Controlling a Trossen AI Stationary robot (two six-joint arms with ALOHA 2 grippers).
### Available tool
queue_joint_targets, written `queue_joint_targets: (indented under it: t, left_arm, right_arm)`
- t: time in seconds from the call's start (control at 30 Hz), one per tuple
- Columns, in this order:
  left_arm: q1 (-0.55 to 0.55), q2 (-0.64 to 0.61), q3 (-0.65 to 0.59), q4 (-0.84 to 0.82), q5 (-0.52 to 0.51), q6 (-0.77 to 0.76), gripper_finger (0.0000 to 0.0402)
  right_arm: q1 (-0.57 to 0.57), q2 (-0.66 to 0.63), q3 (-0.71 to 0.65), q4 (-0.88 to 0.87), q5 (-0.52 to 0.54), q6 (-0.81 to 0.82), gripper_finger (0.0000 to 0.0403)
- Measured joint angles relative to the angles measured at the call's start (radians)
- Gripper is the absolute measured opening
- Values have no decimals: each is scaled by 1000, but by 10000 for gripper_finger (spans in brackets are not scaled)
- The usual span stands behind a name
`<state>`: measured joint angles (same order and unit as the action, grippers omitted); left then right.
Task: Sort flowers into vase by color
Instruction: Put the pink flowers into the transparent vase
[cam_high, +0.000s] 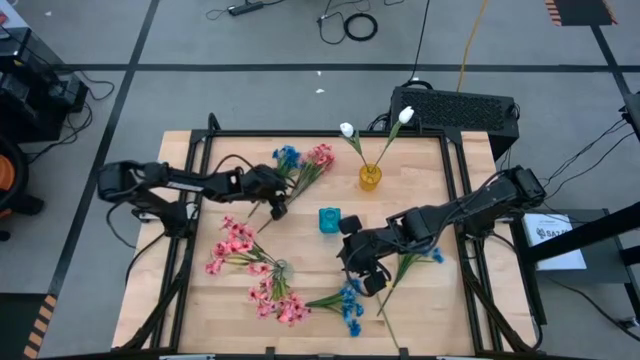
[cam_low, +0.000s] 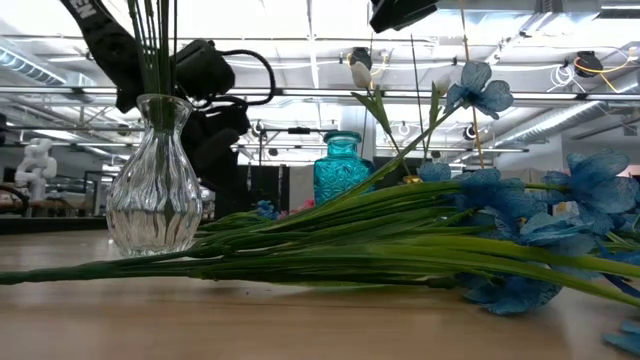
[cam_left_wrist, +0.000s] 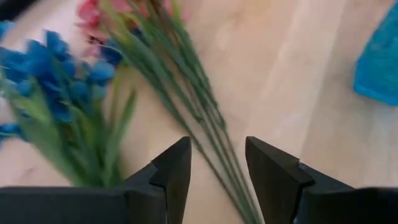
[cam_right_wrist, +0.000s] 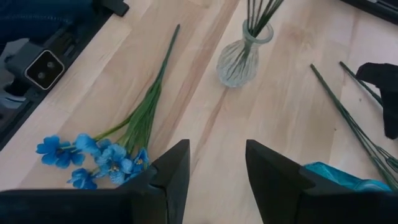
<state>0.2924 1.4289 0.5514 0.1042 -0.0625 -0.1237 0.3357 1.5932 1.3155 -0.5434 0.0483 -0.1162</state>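
Note:
A pink spray and a blue spray lie side by side on the table at the far left. My left gripper hovers open over the pink spray's green stems, which run between its fingers without touching them. A clear glass vase holds pink flowers. White buds stand in a yellow vase. A teal vase stands mid-table. My right gripper hangs open above the table, with a blue spray lying beside it.
Another blue spray lies under my right arm, its stem reaching toward the near edge. In the low view a blue spray lies across the foreground, in front of the clear vase and the teal vase. A black box stands behind the table.

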Motion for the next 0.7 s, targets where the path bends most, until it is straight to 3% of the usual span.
queue_joint_targets:
  t: [0.2,0.47,0.7]
  left_arm:
    - [-32,43,0,3,31,-19,159]
    - [-91,126,0,48,-140,-25,162]
    - [-99,193,2,86,-199,-51,187]
  right_arm:
    - [0,0,0,0,-2,-1,148]
    - [0,0,0,1,-2,-1,148]
    - [0,0,0,1,-2,-1,148]
